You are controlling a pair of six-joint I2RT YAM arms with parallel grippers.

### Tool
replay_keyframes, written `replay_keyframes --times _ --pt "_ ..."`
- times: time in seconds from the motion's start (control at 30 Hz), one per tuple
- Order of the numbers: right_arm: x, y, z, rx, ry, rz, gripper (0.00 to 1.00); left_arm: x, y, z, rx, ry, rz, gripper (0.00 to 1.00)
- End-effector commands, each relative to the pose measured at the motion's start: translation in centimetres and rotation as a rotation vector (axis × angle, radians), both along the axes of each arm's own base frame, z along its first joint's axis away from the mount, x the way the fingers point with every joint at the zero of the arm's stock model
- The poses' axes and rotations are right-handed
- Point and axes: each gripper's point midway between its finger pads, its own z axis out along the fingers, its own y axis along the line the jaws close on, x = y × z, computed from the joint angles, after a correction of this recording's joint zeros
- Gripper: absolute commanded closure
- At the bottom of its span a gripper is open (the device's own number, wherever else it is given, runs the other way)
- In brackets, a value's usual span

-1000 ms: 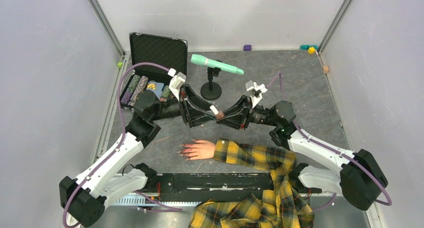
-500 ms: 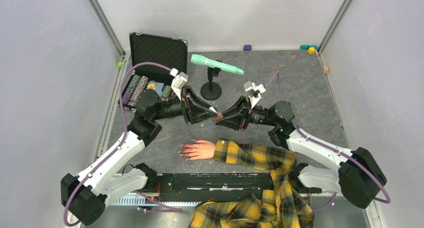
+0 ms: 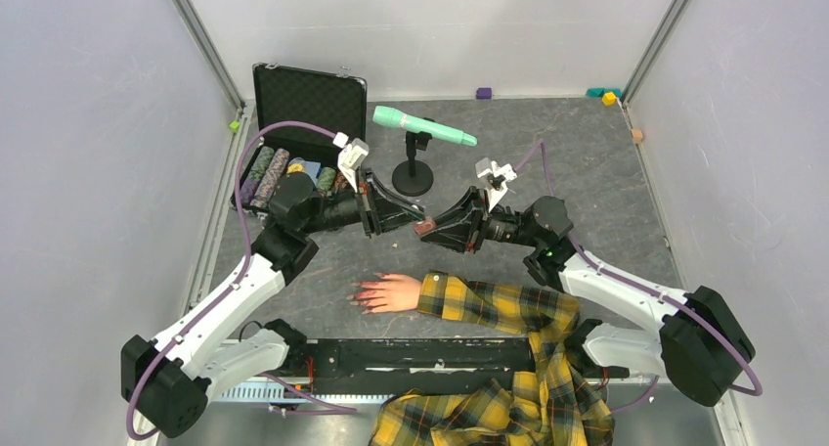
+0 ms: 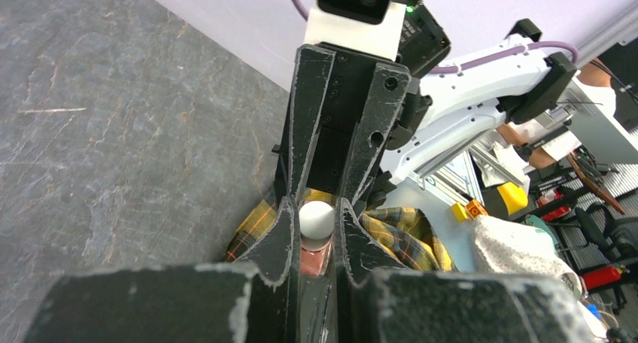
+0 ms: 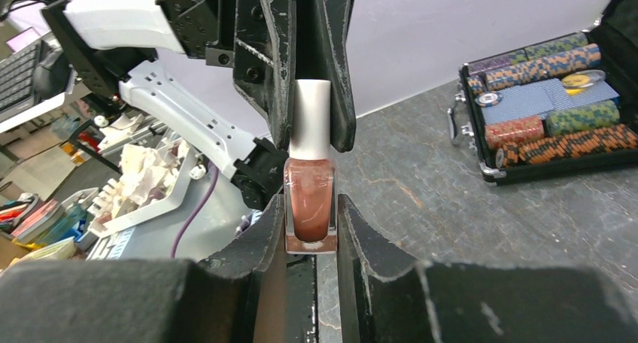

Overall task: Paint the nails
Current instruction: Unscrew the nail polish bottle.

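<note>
Above the middle of the table, a small brownish-pink polish bottle [image 3: 424, 227] hangs between both grippers. My right gripper [image 5: 311, 215] is shut on its glass body [image 5: 310, 200]. My left gripper [image 4: 316, 219] is shut on its white cap [image 4: 316, 217], facing the right gripper tip to tip. The pale mannequin hand [image 3: 391, 292] lies flat on the table in front of them, and the red-pink nails [image 3: 361, 294] point left. Its yellow plaid sleeve [image 3: 489, 306] runs right toward the near edge. Neither gripper touches the hand.
An open black case [image 3: 305, 99] with rows of poker chips [image 5: 549, 110] stands at the back left. Just behind the grippers a green microphone [image 3: 422, 126] rests on a black stand [image 3: 413, 180]. Small coloured blocks [image 3: 606, 96] lie along the back wall.
My left gripper's fingers have closed onto the bottle's white cap. Both grippers and the bottle have shifted slightly toward the back. The hand has not moved.
</note>
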Motion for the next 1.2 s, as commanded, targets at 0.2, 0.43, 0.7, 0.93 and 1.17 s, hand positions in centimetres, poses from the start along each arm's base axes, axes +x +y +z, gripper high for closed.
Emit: replay_keyframes --times 0.2,0.43,0.7,0.93,1.17 --pt "4.1 -1.1 1.0 0.022 -0.018 -0.285 1.00 0.7 -0.1 -0.9 0.051 0.043 0.047 0.98" --pt "5.4 -2.0 1.1 0.020 -0.041 -0.504 1.00 2.0 0.0 -2.5 0.105 0.093 0.114 0.98" --pt "6.4 -2.5 0.5 -0.097 -0.086 -0.790 1.00 2.9 -0.1 -4.5 0.173 0.158 0.156 0.98" --pt "6.7 -2.2 0.1 -0.223 -0.136 -1.011 1.00 3.5 -0.3 -6.6 0.259 0.214 0.191 0.98" --pt "6.8 -0.4 0.6 -0.289 -0.180 -1.143 1.00 4.3 0.1 -8.0 0.317 0.247 0.236 0.98"
